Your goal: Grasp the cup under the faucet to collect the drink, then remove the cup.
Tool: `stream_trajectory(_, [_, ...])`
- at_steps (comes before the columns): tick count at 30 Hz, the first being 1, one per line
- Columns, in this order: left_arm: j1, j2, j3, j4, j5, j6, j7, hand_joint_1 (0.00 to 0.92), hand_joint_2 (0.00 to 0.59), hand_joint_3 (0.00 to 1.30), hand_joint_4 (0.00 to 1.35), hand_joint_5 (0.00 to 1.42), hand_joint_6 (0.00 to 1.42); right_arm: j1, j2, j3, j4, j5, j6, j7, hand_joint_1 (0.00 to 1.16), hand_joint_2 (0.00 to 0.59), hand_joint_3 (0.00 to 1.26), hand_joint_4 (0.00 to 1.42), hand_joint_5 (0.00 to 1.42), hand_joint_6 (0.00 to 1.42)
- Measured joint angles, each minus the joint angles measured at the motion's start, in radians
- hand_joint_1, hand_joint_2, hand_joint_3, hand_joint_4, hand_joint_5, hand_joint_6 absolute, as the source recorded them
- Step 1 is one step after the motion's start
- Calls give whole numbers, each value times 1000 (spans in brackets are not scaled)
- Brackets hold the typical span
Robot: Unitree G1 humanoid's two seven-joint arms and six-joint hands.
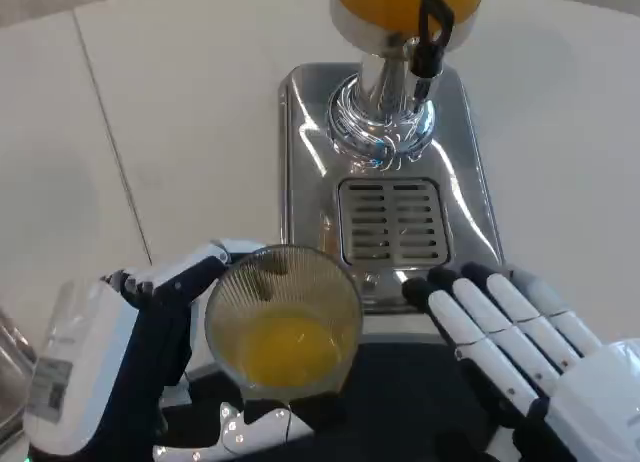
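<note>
My left hand (150, 332) grips a clear ribbed cup (283, 317) from its left side, at the near edge of the dispenser base. Orange drink fills the bottom of the cup. The cup is held up in front of the drip grate (392, 222), away from the black faucet lever (433, 32). Above the faucet sits the dispenser's orange tank (400, 2) on a chrome column (383, 107). My right hand (510, 332) lies flat with its fingers stretched out and close together, to the right of the cup, holding nothing.
The chrome dispenser base (300, 152) takes up the middle of the white table (150, 132). A dark surface (420, 392) lies beneath the cup and my hands. Bare table spreads to the left and right of the base.
</note>
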Motion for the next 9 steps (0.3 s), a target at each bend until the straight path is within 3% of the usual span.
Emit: stream_trajectory(9, [0, -12, -3, -2, 1, 0, -9, 775, 0, 1158, 1169, 1415, 1424, 9, 14, 19, -34, 0, 31, 43, 0, 582, 0, 0, 0, 0])
